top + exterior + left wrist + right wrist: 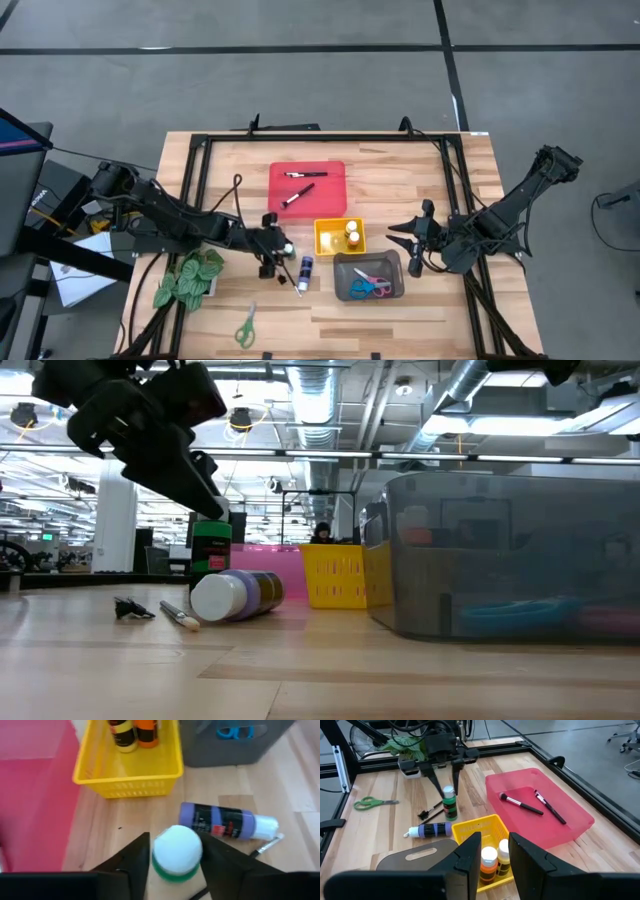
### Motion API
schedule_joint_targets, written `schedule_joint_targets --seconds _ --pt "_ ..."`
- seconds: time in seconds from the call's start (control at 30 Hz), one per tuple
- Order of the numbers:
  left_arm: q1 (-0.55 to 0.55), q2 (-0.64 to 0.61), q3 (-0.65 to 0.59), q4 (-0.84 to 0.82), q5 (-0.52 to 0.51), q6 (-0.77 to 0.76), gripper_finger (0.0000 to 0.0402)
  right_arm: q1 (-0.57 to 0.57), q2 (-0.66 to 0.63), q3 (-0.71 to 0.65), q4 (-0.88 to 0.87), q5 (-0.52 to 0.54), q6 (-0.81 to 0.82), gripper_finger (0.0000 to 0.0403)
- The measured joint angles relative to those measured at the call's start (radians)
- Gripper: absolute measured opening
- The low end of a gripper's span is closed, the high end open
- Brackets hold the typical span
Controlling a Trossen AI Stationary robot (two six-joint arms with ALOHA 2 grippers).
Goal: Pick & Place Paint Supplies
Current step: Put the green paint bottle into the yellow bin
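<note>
The left gripper (446, 770) straddles an upright green bottle (449, 804) mid-table, fingers spread either side, not clearly gripping; a purple bottle (305, 268) lies beside it. The right gripper (412, 243) hovers part-open and empty by the grey tray (397, 290), where two scissors lie. Two brushes sit in the red tray (335, 172), two bottles in the yellow tray (322, 240). Green scissors (245, 327) near the front edge have open wood around them.

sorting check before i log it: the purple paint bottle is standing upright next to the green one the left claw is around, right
Not quite. The purple paint bottle is lying on its side on the wood, as the right wrist view shows. The rest holds: it is next to the upright green paint bottle, which stands between the left claw's fingers.
</note>
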Motion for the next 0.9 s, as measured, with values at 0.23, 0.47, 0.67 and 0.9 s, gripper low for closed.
schedule_joint_targets --seconds 0.23,0.47,0.67,0.9 --pt "0.007 0.0 0.0 -0.007 -0.032 -0.021 0.0108 0.0 0.0 0.0 0.0 0.0 0.0 0.0094" --pt "0.045 -0.019 0.031 -0.036 -0.006 0.007 0.0108 0.0 0.0 0.0 0.0 0.0 0.0 0.0094" --pt "0.098 -0.046 0.157 -0.143 0.006 0.097 0.0108 0.0 0.0 0.0 -0.005 0.0 0.0 0.0094" --pt "0.21 0.04 0.356 -0.266 0.14 0.19 0.0108 0.0 0.0 0.0 -0.007 0.001 0.0 0.0094"
